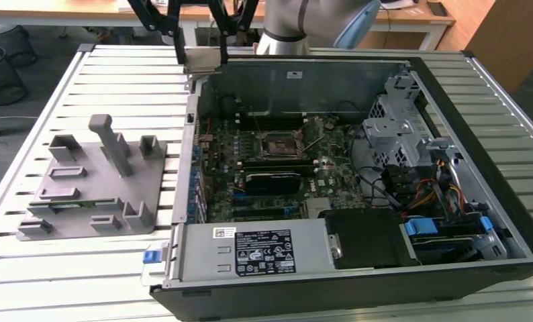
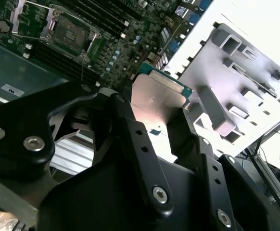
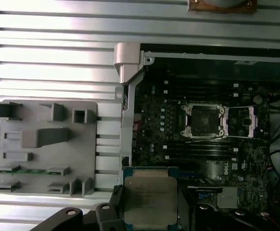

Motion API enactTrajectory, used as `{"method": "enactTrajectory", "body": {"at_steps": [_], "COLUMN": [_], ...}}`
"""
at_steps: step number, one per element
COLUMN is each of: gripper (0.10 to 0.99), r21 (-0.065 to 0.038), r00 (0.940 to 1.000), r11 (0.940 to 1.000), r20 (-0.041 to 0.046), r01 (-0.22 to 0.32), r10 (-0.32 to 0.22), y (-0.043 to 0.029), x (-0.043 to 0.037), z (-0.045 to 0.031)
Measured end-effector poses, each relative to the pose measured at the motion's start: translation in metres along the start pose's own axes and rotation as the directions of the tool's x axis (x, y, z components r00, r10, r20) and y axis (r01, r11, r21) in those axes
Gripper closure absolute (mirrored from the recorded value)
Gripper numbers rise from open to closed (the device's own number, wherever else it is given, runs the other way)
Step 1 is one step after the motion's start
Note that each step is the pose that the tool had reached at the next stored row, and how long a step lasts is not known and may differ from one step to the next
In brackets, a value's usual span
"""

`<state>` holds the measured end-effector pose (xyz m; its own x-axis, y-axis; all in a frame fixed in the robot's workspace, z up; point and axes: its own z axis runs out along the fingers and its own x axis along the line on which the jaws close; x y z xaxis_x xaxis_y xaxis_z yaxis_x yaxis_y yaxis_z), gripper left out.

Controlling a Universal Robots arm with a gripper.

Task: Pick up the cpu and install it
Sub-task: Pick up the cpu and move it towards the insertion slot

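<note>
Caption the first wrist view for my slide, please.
Gripper holds the cpu by its edges; the motherboard socket lies open.

We see the worktop [image 2: 267, 29] beyond the end effector [image 2: 154, 120] blown out white; its near black body looks soft.

This is a robotics lab or workshop: a slotted metal table [image 1: 114, 74] carries an open computer case [image 1: 338, 77] and a grey plastic fixture [image 1: 97, 174] toward the exterior view's left edge, a robot arm [image 1: 284, 27] stands at the far edge, and wooden desks [image 1: 70, 8] and wire bins [image 1: 3, 67] sit behind.
</note>
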<state>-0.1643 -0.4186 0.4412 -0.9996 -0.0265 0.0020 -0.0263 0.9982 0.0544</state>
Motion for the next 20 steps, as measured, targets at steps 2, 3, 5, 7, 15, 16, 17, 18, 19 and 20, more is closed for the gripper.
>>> {"method": "enactTrajectory", "body": {"at_steps": [2, 3, 5, 7, 15, 16, 17, 18, 19, 20], "gripper": [0.549, 0.549, 0.549, 0.549, 0.549, 0.549, 0.549, 0.549, 0.549, 0.549], "r21": [0.000, 0.000, 0.000, 0.000, 0.000, 0.000, 0.000, 0.000, 0.000, 0.000], "r00": [1.0000, 1.0000, 1.0000, 1.0000, 0.9999, 0.9999, 0.9999, 0.9999, 0.9999, 0.9999], "r11": [1.0000, 1.0000, 1.0000, 1.0000, 1.0000, 1.0000, 1.0000, 1.0000, 1.0000, 1.0000], "r20": [0.0015, 0.0022, 0.0035, 0.0054, 0.0111, 0.0122, 0.0132, 0.0144, 0.0153, 0.0160], "r01": [0.000, 0.000, 0.000, 0.000, 0.001, 0.001, 0.001, 0.001, 0.001, 0.001], "r10": [0.000, 0.000, 0.000, 0.000, -0.001, -0.001, -0.001, -0.001, -0.001, -0.001], "y": [0.0012, 0.0018, 0.0027, 0.0035, 0.0099, 0.0110, 0.0124, 0.0141, 0.0157, 0.0173], "x": [-0.0022, -0.0033, -0.0052, -0.0067, -0.0209, -0.0222, -0.0235, -0.0250, -0.0263, -0.0276], "z": [0.0006, 0.0008, 0.0013, 0.0018, 0.0031, 0.0033, 0.0034, 0.0036, 0.0038, 0.0041]}}
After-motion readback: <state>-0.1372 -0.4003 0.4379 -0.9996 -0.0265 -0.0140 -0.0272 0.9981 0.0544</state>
